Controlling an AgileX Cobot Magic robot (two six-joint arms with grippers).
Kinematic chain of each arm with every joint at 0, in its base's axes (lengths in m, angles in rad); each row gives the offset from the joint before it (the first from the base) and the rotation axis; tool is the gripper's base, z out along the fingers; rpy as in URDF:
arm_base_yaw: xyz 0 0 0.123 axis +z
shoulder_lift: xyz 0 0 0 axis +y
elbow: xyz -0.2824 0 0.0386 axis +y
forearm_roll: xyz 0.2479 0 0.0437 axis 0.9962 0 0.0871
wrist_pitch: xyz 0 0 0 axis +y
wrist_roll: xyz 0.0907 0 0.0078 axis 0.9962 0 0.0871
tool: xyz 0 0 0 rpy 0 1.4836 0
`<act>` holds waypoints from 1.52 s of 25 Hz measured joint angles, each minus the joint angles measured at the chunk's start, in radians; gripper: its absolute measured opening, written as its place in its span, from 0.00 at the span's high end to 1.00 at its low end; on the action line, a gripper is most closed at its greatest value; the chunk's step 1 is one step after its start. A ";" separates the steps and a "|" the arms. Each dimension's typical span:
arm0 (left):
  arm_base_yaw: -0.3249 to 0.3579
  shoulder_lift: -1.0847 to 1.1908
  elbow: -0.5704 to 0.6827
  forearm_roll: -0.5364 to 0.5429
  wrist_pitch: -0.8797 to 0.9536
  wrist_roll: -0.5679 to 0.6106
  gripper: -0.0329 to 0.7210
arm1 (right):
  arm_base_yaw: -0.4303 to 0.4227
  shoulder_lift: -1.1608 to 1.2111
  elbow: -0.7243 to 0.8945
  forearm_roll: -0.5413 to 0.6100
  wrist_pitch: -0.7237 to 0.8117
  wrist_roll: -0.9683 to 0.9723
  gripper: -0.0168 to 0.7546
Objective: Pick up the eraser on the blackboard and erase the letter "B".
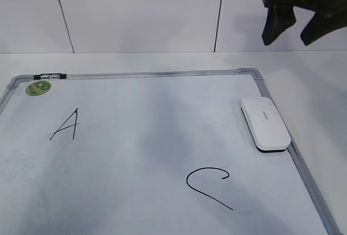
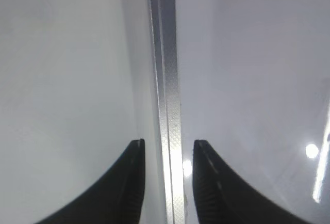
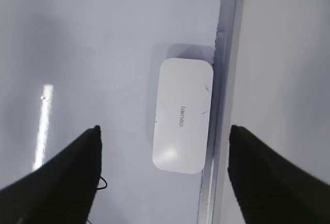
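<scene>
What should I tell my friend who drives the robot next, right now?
Right gripper: open, empty, up in the air above the eraser.
Left gripper: open, empty, low over the board's metal frame.
The eraser lies flat on the blackboard, against its right edge.
Letters showing: A and C. No B can be seen between them, only faint grey smudging.
Done: the B looks wiped away and the eraser is set down.
Left: probably nothing; just check the spot between A and C.
</scene>
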 joint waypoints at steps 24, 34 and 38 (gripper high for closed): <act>0.000 -0.663 0.002 0.008 0.050 -0.066 0.64 | 0.000 -0.694 0.366 -0.138 0.028 -0.001 0.37; 0.000 -1.013 0.215 0.029 0.065 -0.066 0.64 | 0.013 -0.976 0.478 -0.175 0.034 -0.001 0.56; 0.000 -1.145 0.310 0.050 0.071 -0.060 0.64 | 0.029 -1.080 0.562 -0.152 0.036 -0.001 0.58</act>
